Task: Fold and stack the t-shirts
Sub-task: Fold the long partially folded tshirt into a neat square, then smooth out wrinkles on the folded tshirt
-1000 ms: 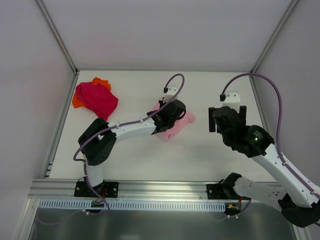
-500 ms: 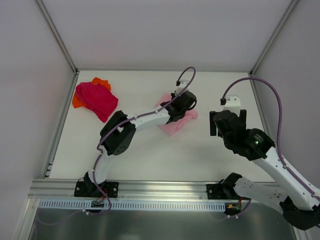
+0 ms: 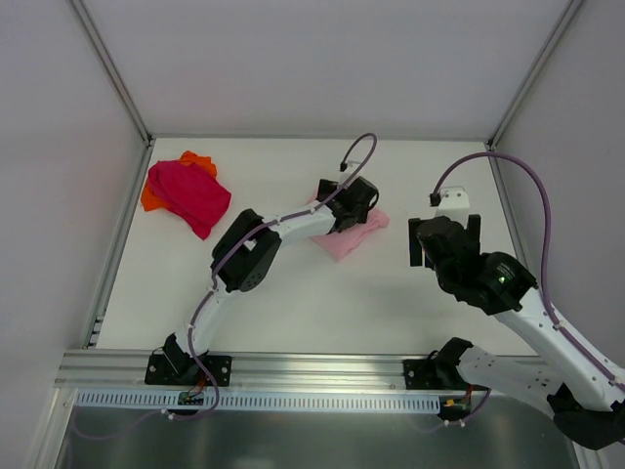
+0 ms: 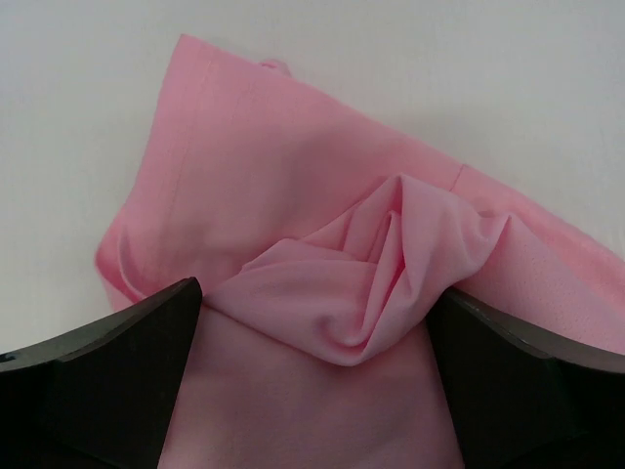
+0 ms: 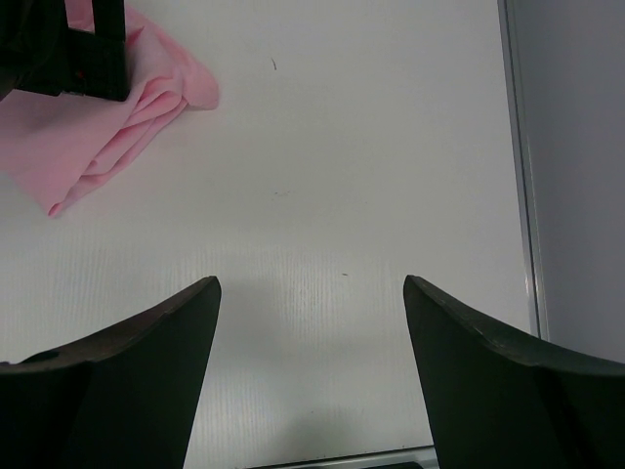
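The left gripper (image 4: 312, 303) is straddling, spread wide, a bunched ridge of the light pink cloth t-shirt (image 4: 264, 166) lying beneath it on the white bench (image 5: 391, 147); the right gripper (image 5: 311, 288), spread and empty, is hovering well apart to the right.

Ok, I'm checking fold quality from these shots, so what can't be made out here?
Orange t-shirt: top view, mostly under the magenta t-shirt.
Light pink t-shirt: top view, partly covered by the left gripper; left wrist view, cut off at the bottom and right edges.
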You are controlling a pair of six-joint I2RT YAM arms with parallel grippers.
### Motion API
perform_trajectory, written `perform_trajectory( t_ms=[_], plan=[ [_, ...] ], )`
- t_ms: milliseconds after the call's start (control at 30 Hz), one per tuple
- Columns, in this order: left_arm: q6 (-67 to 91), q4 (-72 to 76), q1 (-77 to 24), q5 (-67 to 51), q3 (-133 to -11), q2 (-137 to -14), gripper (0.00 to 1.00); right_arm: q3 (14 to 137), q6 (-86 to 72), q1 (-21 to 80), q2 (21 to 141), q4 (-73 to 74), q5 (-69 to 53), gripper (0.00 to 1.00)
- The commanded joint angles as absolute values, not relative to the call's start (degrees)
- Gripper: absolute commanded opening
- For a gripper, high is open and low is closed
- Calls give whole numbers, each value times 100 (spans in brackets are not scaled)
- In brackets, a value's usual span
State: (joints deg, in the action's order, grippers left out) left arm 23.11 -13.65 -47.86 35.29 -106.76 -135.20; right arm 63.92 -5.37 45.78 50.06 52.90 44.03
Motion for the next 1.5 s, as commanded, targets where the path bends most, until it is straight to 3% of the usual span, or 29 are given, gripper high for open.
perform_trajectory(
  t_ms=[0,267,500,800,1100,1467],
  plan=[
    [2373,-969,-4808,3665,-10057,-12711,99,6363,-554,4641,5027,5177,4368,80],
    [2180,-467,-4921,3980,-8949,-11629,99,6249,-571,4693,5010,5063,4316,80],
    [1610,1666,-5176,4350,-7078,-10382,99,6100,-633,4772,5045,4992,4324,80],
    [1643,2258,-5607,4123,-5969,-9870,99,6074,-624,4843,5062,4878,4281,80],
    [2162,1881,-5695,3104,-6151,-10800,99,6143,-589,4878,5054,4869,4271,80],
    [2575,677,-5880,2979,-6742,-11373,99,6363,-554,4896,4843,5133,4359,81]
  ],
)
